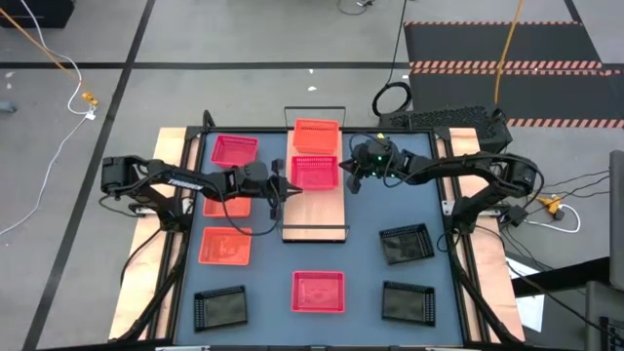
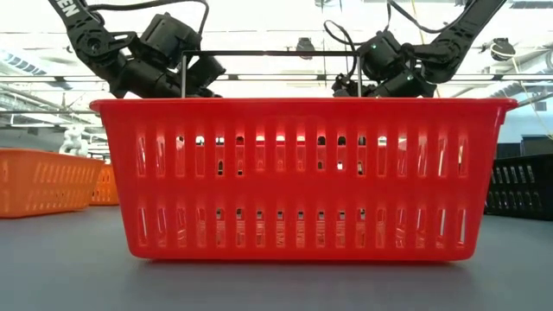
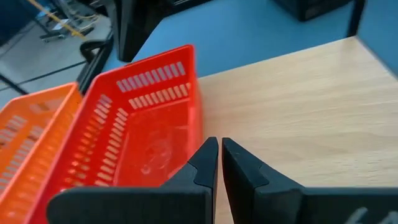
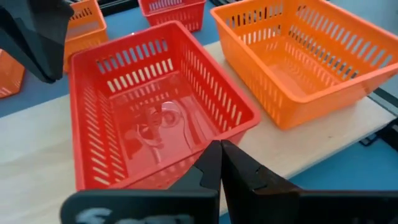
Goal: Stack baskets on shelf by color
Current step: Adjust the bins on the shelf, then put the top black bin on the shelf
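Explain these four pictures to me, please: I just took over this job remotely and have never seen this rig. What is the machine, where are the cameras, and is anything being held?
It is a robot with two dark arms at a blue table. One camera looks straight down, one sits at table height behind a red basket, and one rides on each wrist. From above, the wooden shelf lies mid-table with an orange basket at its far end and a pink-red basket next to it. The left gripper and right gripper flank that pink-red basket, both shut and holding nothing. Loose on the table: another pink-red basket, two orange ones, a red one, and three black baskets.
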`<state>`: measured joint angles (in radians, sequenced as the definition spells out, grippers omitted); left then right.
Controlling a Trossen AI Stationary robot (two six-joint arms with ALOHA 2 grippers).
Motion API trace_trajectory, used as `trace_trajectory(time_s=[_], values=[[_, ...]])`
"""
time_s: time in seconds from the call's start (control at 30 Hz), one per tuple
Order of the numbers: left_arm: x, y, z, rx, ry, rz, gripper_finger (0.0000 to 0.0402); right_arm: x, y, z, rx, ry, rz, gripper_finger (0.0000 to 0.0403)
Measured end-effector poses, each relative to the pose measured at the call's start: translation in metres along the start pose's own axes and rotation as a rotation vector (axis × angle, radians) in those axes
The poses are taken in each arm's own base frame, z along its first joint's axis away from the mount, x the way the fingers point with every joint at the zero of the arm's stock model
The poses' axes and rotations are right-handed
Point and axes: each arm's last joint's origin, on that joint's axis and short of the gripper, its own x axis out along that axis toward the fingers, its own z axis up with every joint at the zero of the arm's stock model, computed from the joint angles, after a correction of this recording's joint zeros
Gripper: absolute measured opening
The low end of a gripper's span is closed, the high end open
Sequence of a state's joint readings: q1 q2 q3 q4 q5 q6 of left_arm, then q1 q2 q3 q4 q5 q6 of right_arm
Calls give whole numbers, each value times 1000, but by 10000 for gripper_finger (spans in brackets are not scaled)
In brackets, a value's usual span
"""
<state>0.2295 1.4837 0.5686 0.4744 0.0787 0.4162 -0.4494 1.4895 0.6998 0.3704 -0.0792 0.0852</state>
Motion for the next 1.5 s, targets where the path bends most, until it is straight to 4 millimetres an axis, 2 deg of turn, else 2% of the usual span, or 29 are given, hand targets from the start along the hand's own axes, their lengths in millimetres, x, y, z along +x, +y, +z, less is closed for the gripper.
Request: trace_trajectory(time_s=[0.67, 0.8, 0.93, 1.17, 1.33, 1.43, 1.5], values=[[-1, 9, -1, -20, -14, 38, 26, -1, -8, 3, 2, -31, -22, 0], [0, 4, 1, -12, -21, 24, 26, -1, -7, -1, 65, 11, -57, 0], [0, -1, 4, 8, -29, 5, 26, 3, -1, -6, 58, 29, -93, 0], [-10, -12, 21, 85, -98, -30, 26, 3, 0, 0, 61, -33, -90, 0], [-11, -13, 21, 98, -79, -9, 26, 3, -1, 2, 62, -50, -145, 0], [-11, -9, 19, 69, -39, 75, 26, -5, -1, 3, 65, -26, -174, 0], [-11, -7, 18, 42, -8, 148, 26, -19, 0, 6, 86, 13, -176, 0]])
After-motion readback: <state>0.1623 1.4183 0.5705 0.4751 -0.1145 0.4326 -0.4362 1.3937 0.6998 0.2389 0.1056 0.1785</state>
